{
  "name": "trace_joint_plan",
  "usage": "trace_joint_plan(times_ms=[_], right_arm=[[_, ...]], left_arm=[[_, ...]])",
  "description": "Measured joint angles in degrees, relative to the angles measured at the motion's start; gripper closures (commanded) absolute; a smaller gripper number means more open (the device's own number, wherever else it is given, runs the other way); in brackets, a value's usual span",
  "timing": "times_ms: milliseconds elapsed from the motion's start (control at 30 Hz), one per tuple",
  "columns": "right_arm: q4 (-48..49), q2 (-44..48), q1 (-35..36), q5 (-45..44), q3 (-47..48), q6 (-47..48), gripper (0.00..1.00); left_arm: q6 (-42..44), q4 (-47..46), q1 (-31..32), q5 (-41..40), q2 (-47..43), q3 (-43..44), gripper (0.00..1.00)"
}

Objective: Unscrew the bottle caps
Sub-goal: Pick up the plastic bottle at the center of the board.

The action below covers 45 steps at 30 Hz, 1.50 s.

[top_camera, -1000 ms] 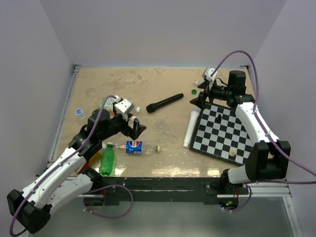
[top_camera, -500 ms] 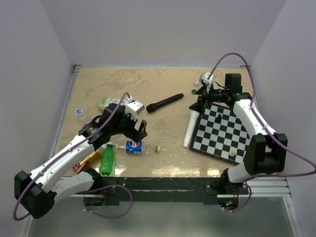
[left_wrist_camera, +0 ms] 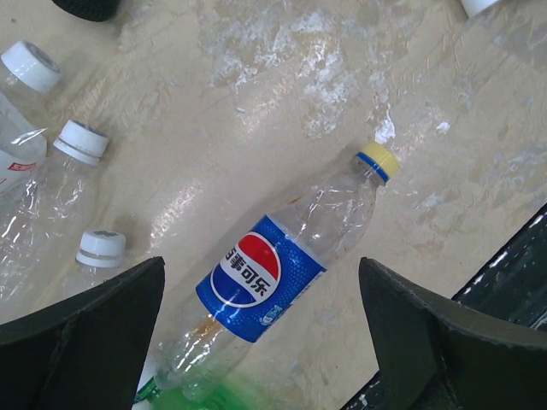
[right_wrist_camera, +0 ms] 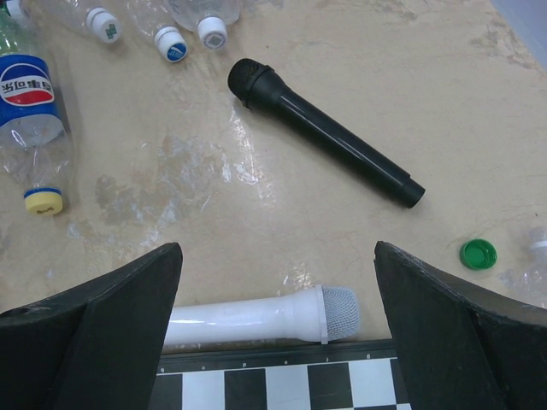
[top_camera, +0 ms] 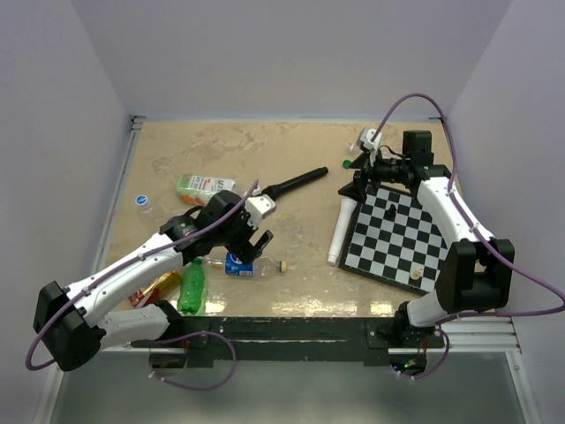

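A Pepsi-labelled bottle point(left_wrist_camera: 261, 273) lies on its side on the table, its yellow cap point(left_wrist_camera: 377, 162) screwed on and pointing right. My left gripper point(left_wrist_camera: 261, 342) hovers open above it, one finger on each side of the label, touching nothing. Clear crinkled bottles with white caps point(left_wrist_camera: 82, 141) lie to the left, and a green bottle point(top_camera: 192, 287) lies beside the Pepsi bottle point(top_camera: 238, 263). My right gripper point(right_wrist_camera: 278, 342) hangs open at the far right over the white microphone point(right_wrist_camera: 265, 316). A loose green cap point(right_wrist_camera: 478, 254) rests on the table near it.
A black microphone point(top_camera: 296, 183) lies mid-table, and a chessboard point(top_camera: 397, 234) with a few pieces sits at the right. A white-and-green-labelled bottle point(top_camera: 203, 185) is at the left, with a blue cap point(top_camera: 140, 200) near the left edge. The table's front edge is close below the Pepsi bottle.
My left arm has moved down and toward the front, ending over the Pepsi bottle and uncovering the white-and-green-labelled bottle. The right arm shifted slightly early on, then held still. Both grippers stayed open.
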<state>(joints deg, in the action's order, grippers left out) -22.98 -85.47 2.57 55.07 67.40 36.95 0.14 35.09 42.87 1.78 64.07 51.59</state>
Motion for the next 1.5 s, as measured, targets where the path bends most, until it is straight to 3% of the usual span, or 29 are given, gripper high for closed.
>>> trace_joint_plan(times_ms=[400, 1033, 1400, 1500], right_arm=[[-0.2, 0.0, 0.0, 0.0, 0.0, 0.2, 0.02], [-1.3, -0.1, 0.0, 0.6, 0.2, 0.9, 0.02], [-2.4, -0.1, 0.0, 1.6, 0.2, 1.9, 0.02], [-3.0, -0.1, 0.0, 1.6, 0.4, 2.3, 0.02]], left_arm=[[10.5, 1.1, 5.6, -4.2, 9.6, 0.2, 0.02], [21.7, 1.8, 6.4, -5.6, 18.7, -1.4, 0.03], [23.5, -1.4, 6.4, -5.0, 25.2, -1.8, 0.21], [23.4, -2.0, 6.4, -5.0, 25.2, -1.8, 0.31]])
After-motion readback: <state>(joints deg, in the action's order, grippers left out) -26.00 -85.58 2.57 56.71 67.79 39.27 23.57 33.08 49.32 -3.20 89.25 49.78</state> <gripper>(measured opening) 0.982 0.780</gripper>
